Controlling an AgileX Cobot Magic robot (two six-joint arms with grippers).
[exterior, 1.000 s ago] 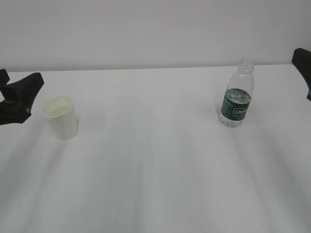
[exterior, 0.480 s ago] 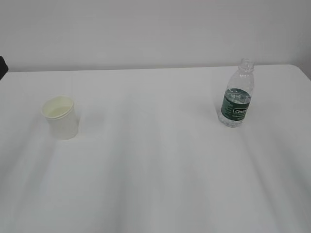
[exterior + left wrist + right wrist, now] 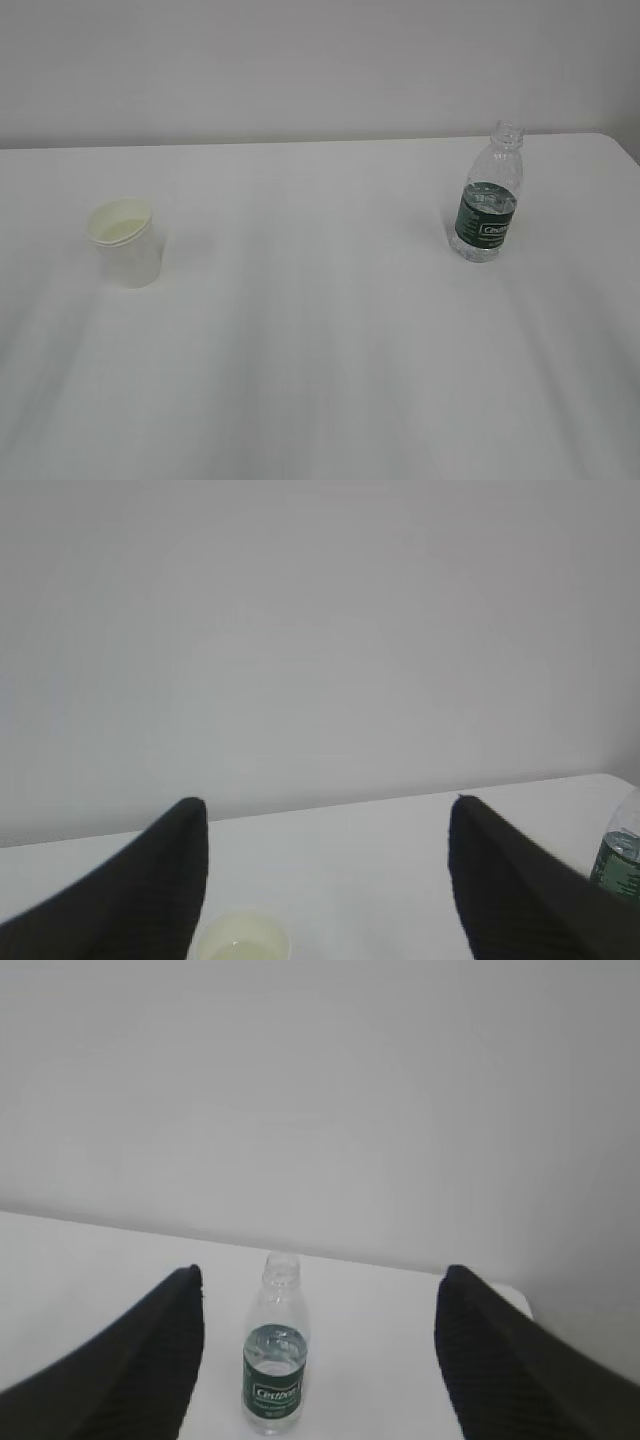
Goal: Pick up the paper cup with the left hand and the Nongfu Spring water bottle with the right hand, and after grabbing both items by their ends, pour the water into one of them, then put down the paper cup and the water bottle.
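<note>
The white paper cup (image 3: 126, 243) stands upright on the left of the table; its cream rim (image 3: 240, 942) peeks in at the bottom of the left wrist view. Well back from it, my left gripper (image 3: 326, 810) is open with nothing between its fingers. The clear water bottle (image 3: 487, 195) with the dark green label stands upright and uncapped on the right, water (image 3: 276, 1343) about level with the label's top. My right gripper (image 3: 318, 1278) is open and empty, and the bottle (image 3: 274, 1360) stands ahead of it, nearer the left finger. Neither arm shows in the exterior view.
The white table (image 3: 320, 340) ends at a pale wall (image 3: 320, 60) behind; its right corner (image 3: 622, 145) lies just beyond the bottle. A wide bare stretch separates cup and bottle.
Both arms have pulled out of the exterior view, the left gripper off the left edge and the right off the right edge. Cup and bottle have not moved.
</note>
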